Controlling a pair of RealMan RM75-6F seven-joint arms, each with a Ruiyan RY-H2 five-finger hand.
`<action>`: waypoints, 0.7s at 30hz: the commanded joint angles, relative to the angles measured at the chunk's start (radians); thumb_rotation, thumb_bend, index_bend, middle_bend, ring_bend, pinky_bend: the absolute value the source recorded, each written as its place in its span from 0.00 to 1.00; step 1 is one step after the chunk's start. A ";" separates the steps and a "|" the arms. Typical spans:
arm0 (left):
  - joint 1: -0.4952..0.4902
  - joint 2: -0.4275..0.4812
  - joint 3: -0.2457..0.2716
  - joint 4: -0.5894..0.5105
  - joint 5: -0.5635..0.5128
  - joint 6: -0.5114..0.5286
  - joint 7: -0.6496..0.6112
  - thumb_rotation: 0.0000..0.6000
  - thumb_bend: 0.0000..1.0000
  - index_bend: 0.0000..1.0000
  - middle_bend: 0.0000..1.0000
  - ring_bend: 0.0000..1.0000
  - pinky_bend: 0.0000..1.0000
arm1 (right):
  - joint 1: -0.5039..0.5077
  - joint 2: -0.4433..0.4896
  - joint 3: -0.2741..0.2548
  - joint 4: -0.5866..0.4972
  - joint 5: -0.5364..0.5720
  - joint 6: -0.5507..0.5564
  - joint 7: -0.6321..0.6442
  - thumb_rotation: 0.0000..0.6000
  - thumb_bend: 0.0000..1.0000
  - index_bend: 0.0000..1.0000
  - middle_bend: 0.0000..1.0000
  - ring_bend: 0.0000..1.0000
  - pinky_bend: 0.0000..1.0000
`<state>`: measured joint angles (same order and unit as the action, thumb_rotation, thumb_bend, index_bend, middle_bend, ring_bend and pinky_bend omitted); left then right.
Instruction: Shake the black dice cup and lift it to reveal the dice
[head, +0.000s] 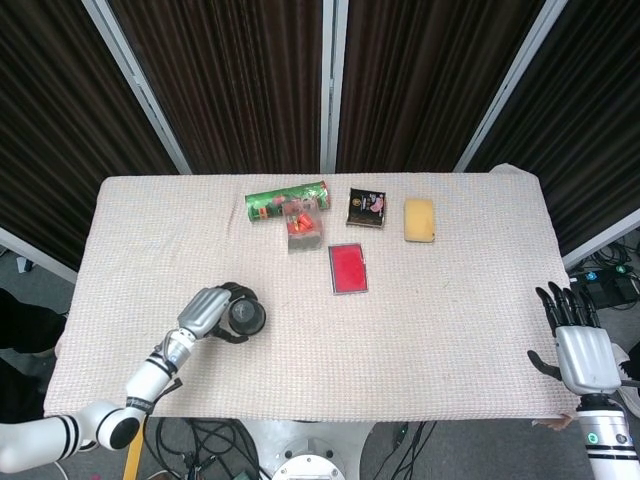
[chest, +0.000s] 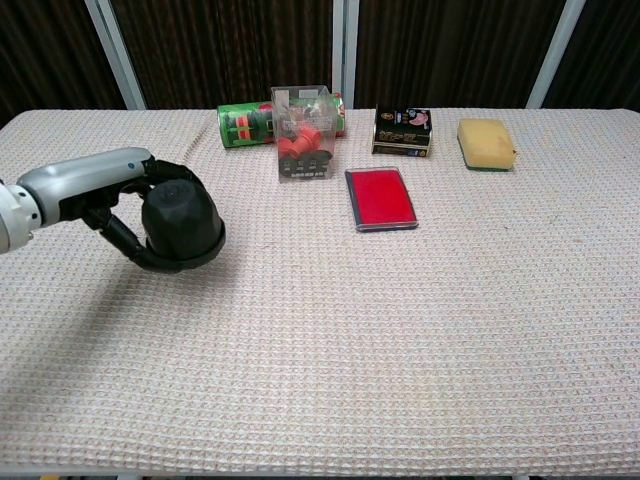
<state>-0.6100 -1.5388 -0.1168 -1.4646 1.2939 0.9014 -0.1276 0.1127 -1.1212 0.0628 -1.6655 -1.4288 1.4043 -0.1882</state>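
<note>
left hand (chest: 120, 205) wraps the black dice cup (chest: 180, 227) just above the bench (chest: 400, 320); tilting mid-shake could let hidden dice slip out underneath.

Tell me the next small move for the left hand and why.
Probably keep lifting: raise the black dice cup a little higher off the cloth. The left hand already wraps the cup, which is mouth-down, and no dice show, and lifting is already under way.
</note>
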 joint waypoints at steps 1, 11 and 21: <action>-0.016 0.030 -0.026 -0.036 -0.012 -0.013 -0.009 1.00 0.28 0.48 0.48 0.24 0.33 | -0.001 0.002 0.001 -0.003 -0.002 0.003 -0.001 1.00 0.10 0.00 0.01 0.00 0.00; -0.088 0.210 -0.191 -0.247 -0.099 -0.002 0.031 1.00 0.28 0.49 0.50 0.25 0.34 | -0.003 0.003 -0.002 -0.009 -0.011 0.011 -0.002 1.00 0.10 0.00 0.01 0.00 0.00; -0.064 0.017 -0.017 0.046 -0.251 -0.194 -0.027 1.00 0.28 0.52 0.52 0.29 0.37 | -0.003 0.004 -0.002 -0.006 -0.012 0.011 0.001 1.00 0.10 0.00 0.01 0.00 0.00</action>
<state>-0.6742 -1.4526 -0.1827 -1.5113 1.0837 0.7796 -0.1248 0.1114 -1.1190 0.0594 -1.6693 -1.4392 1.4117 -0.1862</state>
